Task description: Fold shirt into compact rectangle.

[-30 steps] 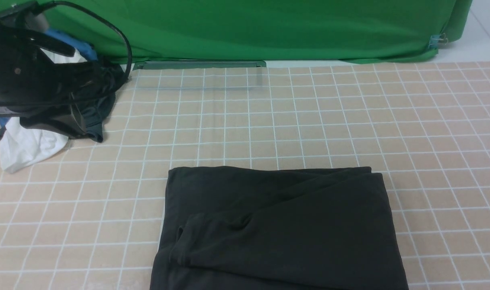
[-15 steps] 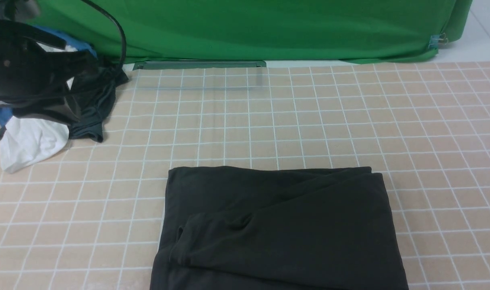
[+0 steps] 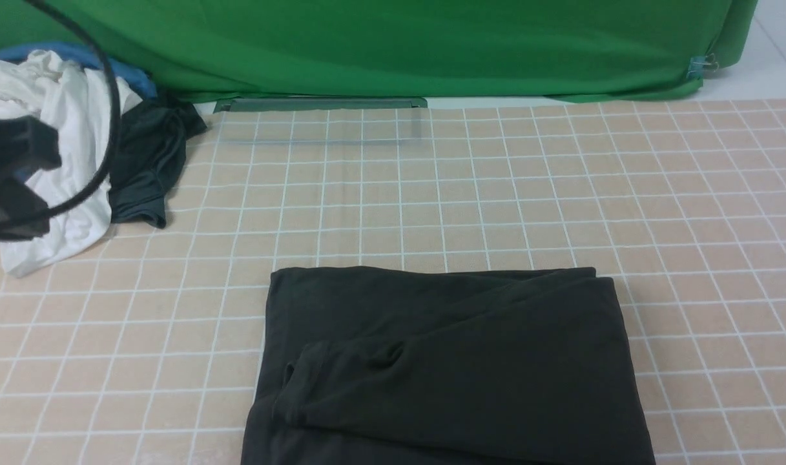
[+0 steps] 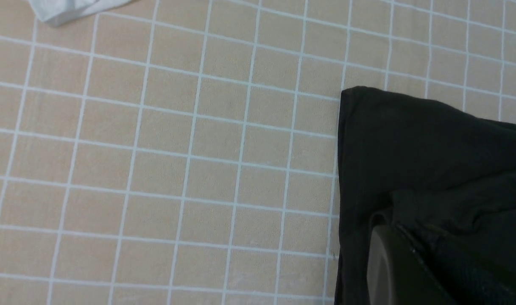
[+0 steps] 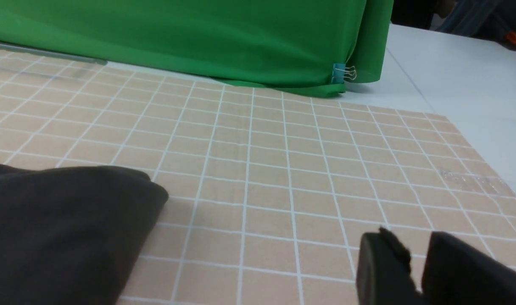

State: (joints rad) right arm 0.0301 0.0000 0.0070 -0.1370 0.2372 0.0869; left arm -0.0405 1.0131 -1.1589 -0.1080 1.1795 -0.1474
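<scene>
You have the shirt (image 3: 444,368) lying at the near middle of the checked mat (image 3: 483,194), already folded into a rough rectangle whose long axis runs left to right across your front, with one sleeve laid slantwise over its top. From the left gripper (image 4: 410,271) the cloth is in view: in the left wrist view only one dark finger shows, over the shirt's left edge, but those jaws are closed on nothing, held high and clear of the knit. The right gripper (image 5: 414,258) sits well above bare mat off the shirt's right edge, apart from the cloth, its two fingertips close together with a narrow gap and nothing held. So the left arm looks the nearer one to any remaining tidy of that edge. Farther back on the left, the white garment (image 3: 57,161) and a dark grey garment (image 3: 147,161) lie heaped, well apart from the shirt, before the green backdrop (image 3: 399,45).
</scene>
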